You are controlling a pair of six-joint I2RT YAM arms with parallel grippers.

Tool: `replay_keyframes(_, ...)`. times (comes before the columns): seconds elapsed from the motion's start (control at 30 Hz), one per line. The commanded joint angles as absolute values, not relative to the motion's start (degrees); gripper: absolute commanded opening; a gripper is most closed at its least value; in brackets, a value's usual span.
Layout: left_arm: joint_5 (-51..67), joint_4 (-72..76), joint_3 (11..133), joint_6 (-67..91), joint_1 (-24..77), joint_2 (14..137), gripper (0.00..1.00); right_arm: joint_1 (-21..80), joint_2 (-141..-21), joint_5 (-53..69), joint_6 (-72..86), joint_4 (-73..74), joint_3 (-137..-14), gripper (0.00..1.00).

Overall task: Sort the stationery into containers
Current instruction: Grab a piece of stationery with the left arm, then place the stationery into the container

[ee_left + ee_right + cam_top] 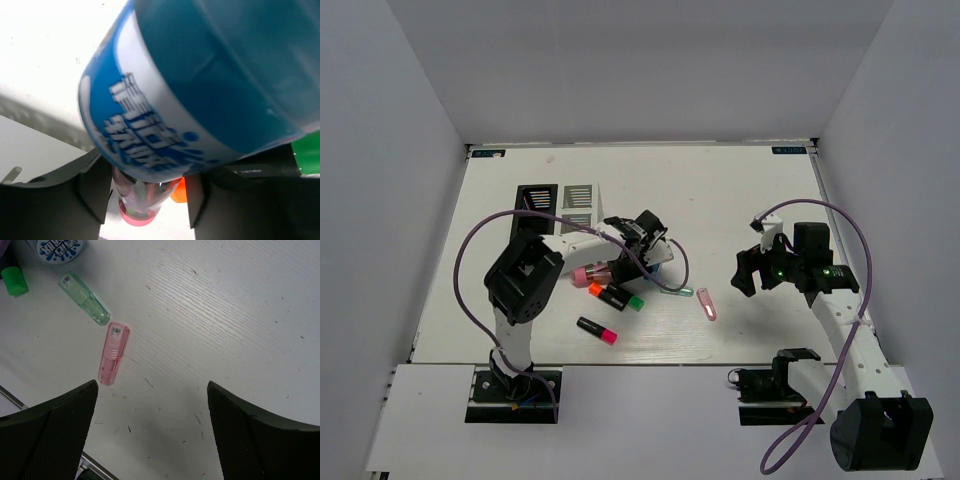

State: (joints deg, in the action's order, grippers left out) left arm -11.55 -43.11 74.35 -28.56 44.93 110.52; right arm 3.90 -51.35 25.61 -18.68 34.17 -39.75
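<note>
The left claw (650,252) hangs over the blue roll (200,90) near the middle of the bench (750,190), a little left of centre. The roll sits right beside the claw's mouth, so close that it fills the wrist view. Its long axis slants across that view, with the round end toward the lower left. The jaws flank the clear, pink-capped bottle with a gap showing beneath, but I cannot tell whether they pinch it. The right claw (151,395) hangs well apart toward the right edge, jaws wide and holding nothing, so the left arm is plainly nearer. The black box (535,200) and white box (578,193) stand toward the far left corner. I judge the bottle goes that way.
</note>
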Motion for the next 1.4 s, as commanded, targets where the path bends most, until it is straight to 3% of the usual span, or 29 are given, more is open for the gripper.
replay_keyframes(0.0, -11.95, -42.8, 73.56, -28.92, 45.35, 112.41, 0.51, 3.96, -50.19, 26.72, -19.6, 33.93, -40.52, 0.91)
replay_keyframes(0.03, -11.95, -43.24, 73.74, -28.83, 45.61, 112.59, 0.36, 4.04, -50.19, 26.81, -19.6, 33.93, -40.43, 0.91)
replay_keyframes(0.1, -11.87, -43.5, 74.26, -28.39, 45.88, 112.5, 0.2, 3.96, -50.1, 26.81, -19.6, 34.01, -40.43, 0.91)
replay_keyframes(0.13, -11.78, -44.29, 74.35, -28.21, 46.66, 112.41, 0.06, 4.04, -50.18, 26.81, -19.51, 33.84, -40.43, 0.91)
replay_keyframes(0.17, -11.78, -44.47, 74.7, -27.69, 46.93, 111.98, 0.0, 3.96, -50.01, 26.72, -19.6, 34.01, -40.6, 0.91)
replay_keyframes(0.27, -11.95, -45.79, 77.51, -26.11, 48.95, 110.49, 0.0, 3.96, -49.83, 27.07, -19.69, 33.93, -40.43, 0.91)
replay_keyframes(0.33, -11.86, -46.05, 79.61, -24.1, 49.57, 108.81, 0.0, 3.96, -49.92, 27.25, -19.95, 34.19, -40.34, 0.85)
replay_keyframes(0.37, -11.69, -46.14, 81.02, -23.56, 50.09, 106.46, 0.0, 3.87, -49.66, 27.86, -20.13, 34.36, -40.52, 0.81)
replay_keyframes(0.43, -11.34, -46.14, 84.09, -21.38, 50.01, 104.69, 0.0, 3.96, -49.84, 28.21, -20.21, 34.54, -40.61, 0.62)
replay_keyframes(0.5, -11.07, -46.23, 85.42, -20.66, 50.1, 101.87, 0.0, 4.13, -49.83, 28.48, -20.22, 34.63, -40.52, 0.54)
replay_keyframes(0.77, -9.94, -47.64, 96.49, -12.94, 47.03, 95.72, 0.0, 3.96, -48.96, 28.3, -20.04, 34.53, -40.52, 0.56)
replay_keyframes(0.93, -7.64, -43.6, 99.76, -8.88, 40.09, 89.58, 0.0, 3.96, -48.96, 28.48, -20.04, 34.45, -40.43, 0.57)
replay_keyframes(1.1, -9.23, -34.73, 94.06, -0.46, 27.54, 83.94, 0.0, 4.04, -49.22, 29.09, -20.3, 34.45, -40.17, 0.57)
replay_keyframes(1.37, -18.28, -14.52, 78.84, 6.23, 16.71, 78.84, 0.0, 3.96, -49.83, 29.36, -20.65, 34.28, -39.9, 0.57)
